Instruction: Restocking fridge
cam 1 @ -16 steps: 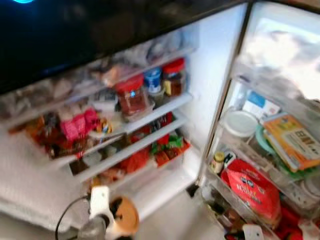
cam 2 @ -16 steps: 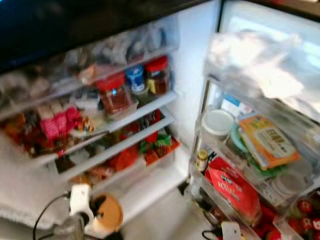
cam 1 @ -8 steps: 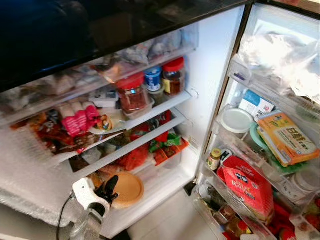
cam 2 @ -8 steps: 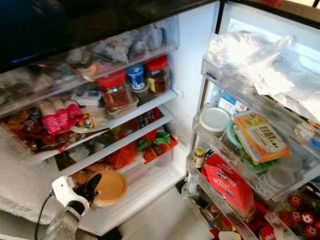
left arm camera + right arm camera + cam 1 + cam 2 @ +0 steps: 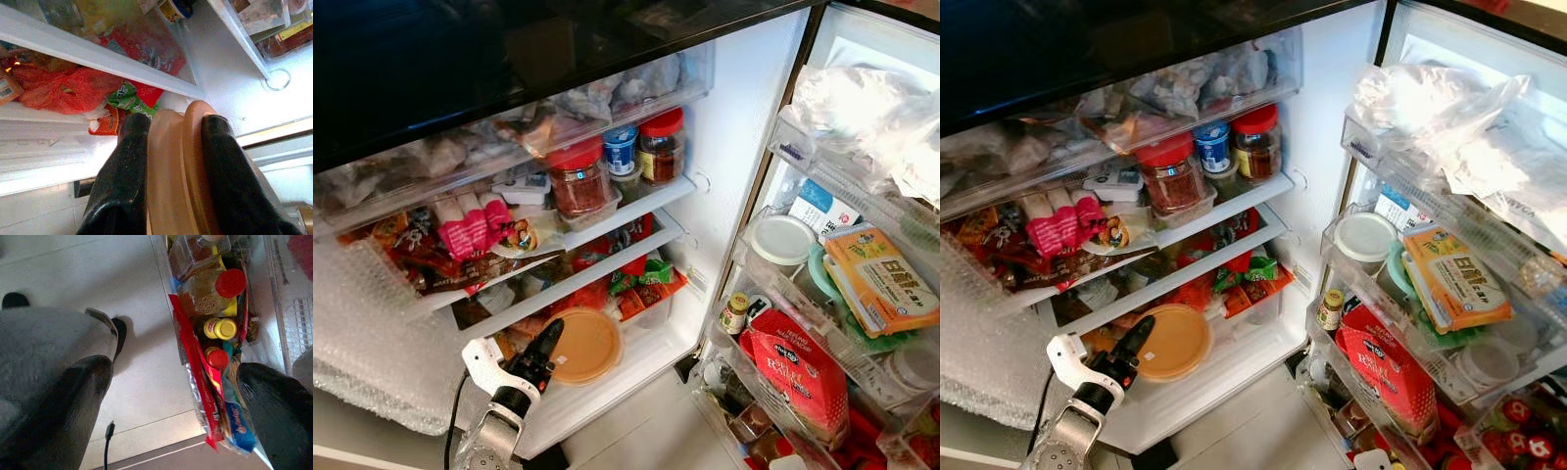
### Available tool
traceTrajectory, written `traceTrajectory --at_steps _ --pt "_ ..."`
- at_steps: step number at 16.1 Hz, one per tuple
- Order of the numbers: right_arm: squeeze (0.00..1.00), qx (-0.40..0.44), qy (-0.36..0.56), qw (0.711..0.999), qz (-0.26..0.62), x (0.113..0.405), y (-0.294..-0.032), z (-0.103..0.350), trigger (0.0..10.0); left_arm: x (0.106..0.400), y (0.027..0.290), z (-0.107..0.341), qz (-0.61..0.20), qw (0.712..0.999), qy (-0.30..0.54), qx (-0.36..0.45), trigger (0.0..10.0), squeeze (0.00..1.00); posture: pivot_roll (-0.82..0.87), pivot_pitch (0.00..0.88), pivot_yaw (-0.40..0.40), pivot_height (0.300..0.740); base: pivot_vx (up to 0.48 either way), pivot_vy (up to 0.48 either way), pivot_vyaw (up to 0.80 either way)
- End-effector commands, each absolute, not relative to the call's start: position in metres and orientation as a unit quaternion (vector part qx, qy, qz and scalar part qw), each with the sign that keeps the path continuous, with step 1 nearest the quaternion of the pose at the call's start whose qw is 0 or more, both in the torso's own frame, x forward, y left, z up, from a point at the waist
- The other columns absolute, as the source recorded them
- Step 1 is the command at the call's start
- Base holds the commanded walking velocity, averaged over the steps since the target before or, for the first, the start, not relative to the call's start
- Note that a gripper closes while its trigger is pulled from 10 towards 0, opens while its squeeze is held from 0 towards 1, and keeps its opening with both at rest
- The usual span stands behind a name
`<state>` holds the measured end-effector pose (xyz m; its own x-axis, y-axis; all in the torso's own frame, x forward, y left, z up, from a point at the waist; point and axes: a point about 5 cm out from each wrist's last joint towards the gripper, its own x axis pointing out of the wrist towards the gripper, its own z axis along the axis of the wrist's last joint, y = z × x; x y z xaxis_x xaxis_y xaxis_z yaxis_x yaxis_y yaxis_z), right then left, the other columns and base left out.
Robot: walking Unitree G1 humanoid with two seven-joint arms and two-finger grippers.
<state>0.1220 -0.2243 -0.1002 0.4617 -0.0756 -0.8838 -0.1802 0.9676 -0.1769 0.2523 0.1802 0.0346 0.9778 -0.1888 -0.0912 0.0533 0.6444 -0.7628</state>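
A round tan container with a lid [image 5: 585, 345] lies at the front of the fridge's bottom shelf [image 5: 636, 367], under the crowded upper shelves. My left gripper [image 5: 553, 343] is shut on the container's near edge. In the left wrist view both black fingers [image 5: 122, 186] clamp its rim [image 5: 176, 171], with red and green packets [image 5: 132, 95] behind. My right gripper [image 5: 171, 421] hangs low by the door, open, its fingers [image 5: 63, 406] wide apart over bottles and a red packet [image 5: 195, 367] in the lowest door bin.
Red-lidded jars [image 5: 576, 181] and pink packets [image 5: 465, 230] fill the middle shelves. The open door on the right holds a red bag [image 5: 798, 372], a yellow box [image 5: 881, 279] and a white tub [image 5: 781, 240]. Bubble wrap [image 5: 372, 343] lies on the left. Pale tile floor [image 5: 646, 436] is below.
My left arm has pushed the tan container forward and up into the bottom shelf. The camera has steadied and shifted slightly.
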Motion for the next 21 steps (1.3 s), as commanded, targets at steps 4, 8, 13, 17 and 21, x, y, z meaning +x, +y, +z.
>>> traceTrajectory --at_steps 4,8,13,17,21 --pt "0.0 -0.149 0.538 0.828 0.054 0.105 -0.228 -0.104 10.0 0.252 0.182 0.031 -0.064 0.906 0.093 -0.408 10.0 0.0 -0.09 0.101 0.028 0.74 0.0 0.0 0.0" --pt "0.0 -0.163 0.547 0.82 0.046 0.101 -0.236 -0.104 10.0 0.255 0.181 0.036 -0.066 0.908 0.087 -0.405 10.0 0.0 -0.08 0.105 0.023 0.725 0.0 0.0 0.0" --pt "0.0 -0.137 0.529 0.836 0.052 0.12 -0.208 -0.105 10.0 0.264 0.176 0.042 -0.075 0.91 0.083 -0.399 10.0 0.0 -0.08 0.103 0.024 0.68 0.0 0.0 0.0" --pt "0.0 -0.135 0.527 0.838 0.053 0.118 -0.204 -0.106 10.0 0.269 0.175 0.048 -0.075 0.912 0.072 -0.398 10.0 0.0 -0.08 0.103 0.024 0.68 0.0 0.0 0.0" --pt "0.0 -0.149 0.539 0.828 0.045 0.104 -0.226 -0.105 10.0 0.27 0.173 0.047 -0.073 0.911 0.072 -0.399 10.0 0.0 -0.08 0.1 0.023 0.68 0.0 0.0 0.0"
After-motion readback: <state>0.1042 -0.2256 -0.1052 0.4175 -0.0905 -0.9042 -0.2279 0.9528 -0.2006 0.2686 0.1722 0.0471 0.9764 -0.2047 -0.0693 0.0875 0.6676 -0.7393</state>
